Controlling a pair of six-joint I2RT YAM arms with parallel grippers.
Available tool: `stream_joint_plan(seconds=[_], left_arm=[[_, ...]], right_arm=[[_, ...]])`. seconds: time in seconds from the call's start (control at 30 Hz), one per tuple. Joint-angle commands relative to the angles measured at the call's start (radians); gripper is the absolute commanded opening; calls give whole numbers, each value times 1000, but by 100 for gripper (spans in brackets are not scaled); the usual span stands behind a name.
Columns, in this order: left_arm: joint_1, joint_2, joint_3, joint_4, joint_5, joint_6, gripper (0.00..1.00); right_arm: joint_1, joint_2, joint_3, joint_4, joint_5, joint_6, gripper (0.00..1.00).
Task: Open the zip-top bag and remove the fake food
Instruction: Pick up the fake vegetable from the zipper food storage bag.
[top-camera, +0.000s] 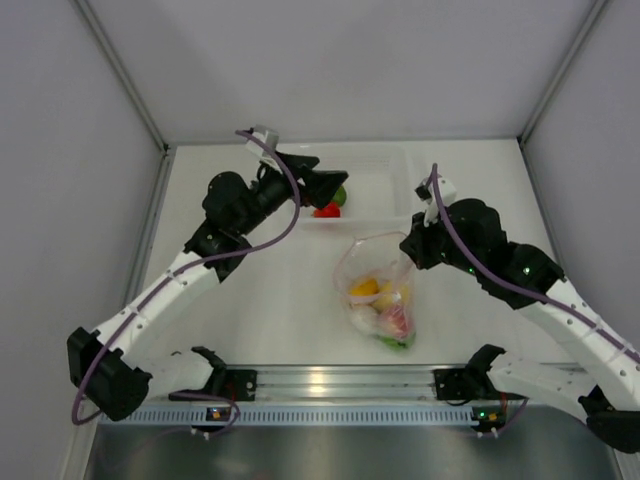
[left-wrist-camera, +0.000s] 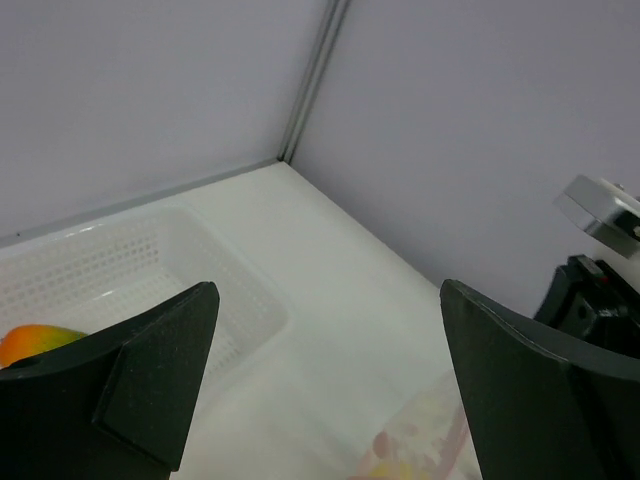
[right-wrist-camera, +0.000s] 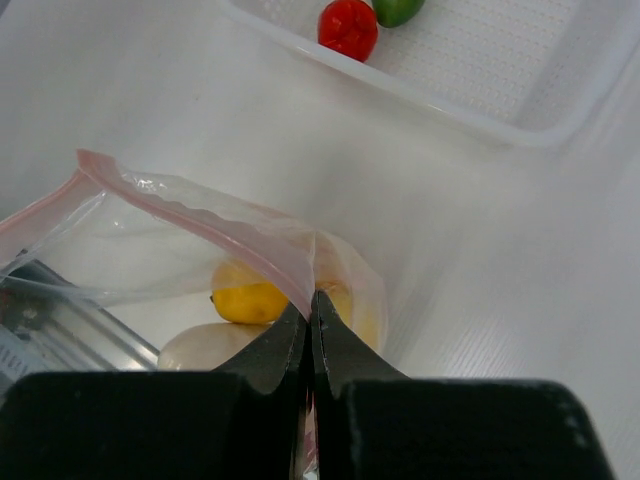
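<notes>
The zip-top bag lies mid-table with its mouth open, and yellow, white, pink and green fake food shows inside it. My right gripper is shut on the bag's pink zip edge and holds it up. In the right wrist view the right gripper pinches the strip above a yellow lemon and a white piece. My left gripper hangs open and empty over the clear tub. In its own view the left gripper holds nothing.
A red piece and a green one lie in the tub, as the right wrist view shows with the red and the green. An orange-yellow fruit sits in the perforated tub. White walls close off the back and sides.
</notes>
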Motion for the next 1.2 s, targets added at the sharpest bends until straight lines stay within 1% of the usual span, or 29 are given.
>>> stream_joint_plan(seconds=[0.0,0.03,0.07,0.1,0.13,0.17,0.2,0.27,0.3,0.37,0.4,0.53,0.67,0.77,0.8,0.87,0.9,1.0,1.07,1.17], left_arm=[[-168,-23,129,-334,-85,253,98],[-221,-19,175,-392,-142,287,98],[-278,-19,197,-441,-242,309,98],[-366,-19,209,-493,-294,318,97],[-399,-16,227,-515,-309,314,95],[-430,-8,237,-533,-325,311,92],[-497,3,246,-550,-395,314,88],[-578,47,292,-627,-482,335,83],[-655,58,304,-651,-575,346,80],[-710,76,309,-676,-624,349,80],[-737,87,301,-676,-638,347,78],[-740,151,319,-726,-644,346,75],[-740,199,323,-742,-601,360,73],[-741,220,319,-742,-642,351,63],[-740,223,319,-742,-648,347,58],[-738,225,324,-740,-652,335,57],[-738,224,326,-739,-650,326,56],[-738,222,342,-736,-684,303,54],[-738,233,356,-737,-684,312,54],[-737,262,364,-737,-635,309,54]], right_arm=[[6,33,86,-80,-8,-25,0],[6,35,92,-84,7,-25,0],[6,41,100,-89,15,-25,0],[4,42,106,-93,27,-21,0],[6,45,109,-100,42,-19,0],[6,50,117,-101,52,-19,0],[6,51,120,-106,61,-18,0],[7,56,121,-109,93,-15,0],[6,56,121,-107,107,-5,0],[6,48,109,-97,144,5,0],[6,30,100,-87,153,13,0],[4,-10,66,-58,177,24,0],[4,-22,40,-61,188,21,0],[3,-44,5,-46,216,10,0],[4,-48,-3,-43,213,10,0],[4,-56,-26,-34,193,8,0],[4,-57,-31,-32,190,8,0],[4,-67,-46,-32,159,-2,0],[4,-80,-60,-18,90,-11,0],[4,-90,-55,-21,64,-5,0]])
